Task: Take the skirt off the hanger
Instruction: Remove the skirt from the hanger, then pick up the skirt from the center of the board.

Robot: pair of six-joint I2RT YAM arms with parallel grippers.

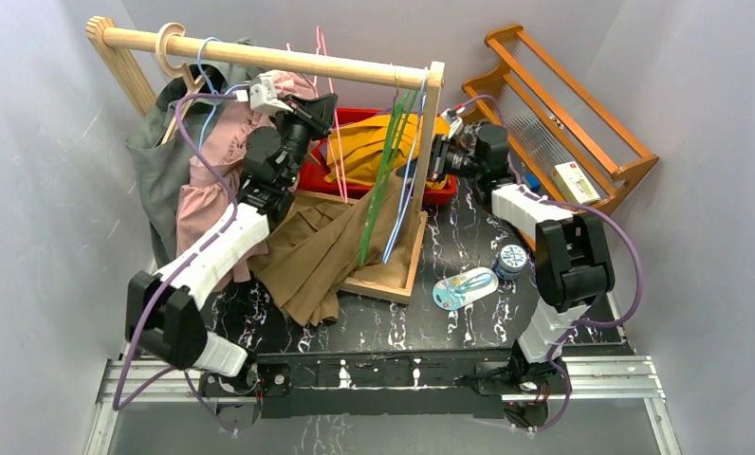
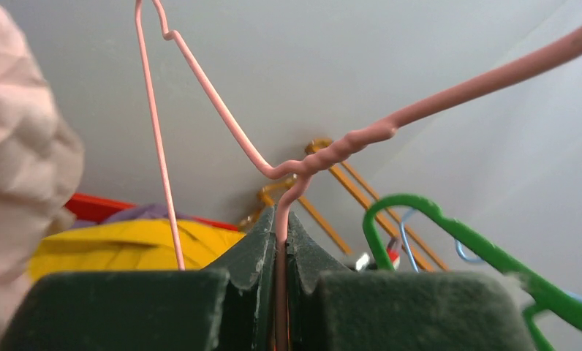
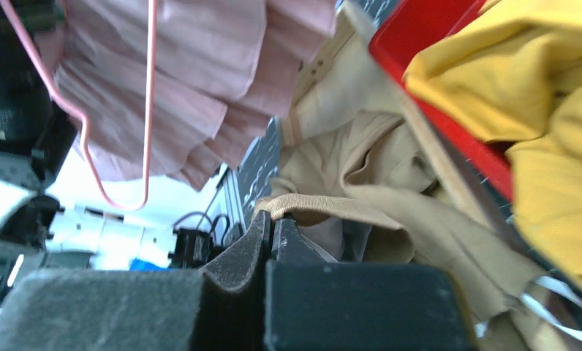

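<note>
Tan pleated fabric skirt (image 1: 322, 251) heaped on the black marbled tabletop (image 1: 450, 332), left of centre, with its far part draped over the flat base of the wooden clothes rack (image 1: 288, 59). Just beyond it, toward the far edge, a red plastic bin (image 1: 353, 116) holding a yellow garment (image 1: 374, 152).

Left claw (image 1: 324, 106) raised above the skirt's far end, apart from the cloth, beside a pink ruffled garment (image 1: 203, 199) hanging off the rack. Seen from the left wrist, that claw (image 2: 281, 219) squeezed fully together on the thin pink wire hanger (image 2: 310, 157), just under its twisted neck, with bare wire rising from the pads. Green plastic hanger (image 2: 434, 212) close by on the right.

Right claw (image 1: 440, 156) at the rack's right-hand post, over the right end of the red bin. Seen from the right wrist, this claw (image 3: 272, 219) closed, its tips touching the curled end of the skirt's tan waistband (image 3: 332, 206). Cannot tell whether any fabric is pinched between the pads. Rest of the skirt (image 3: 434, 241) spread beyond and right of the tips, below the bin's red rim.
</note>
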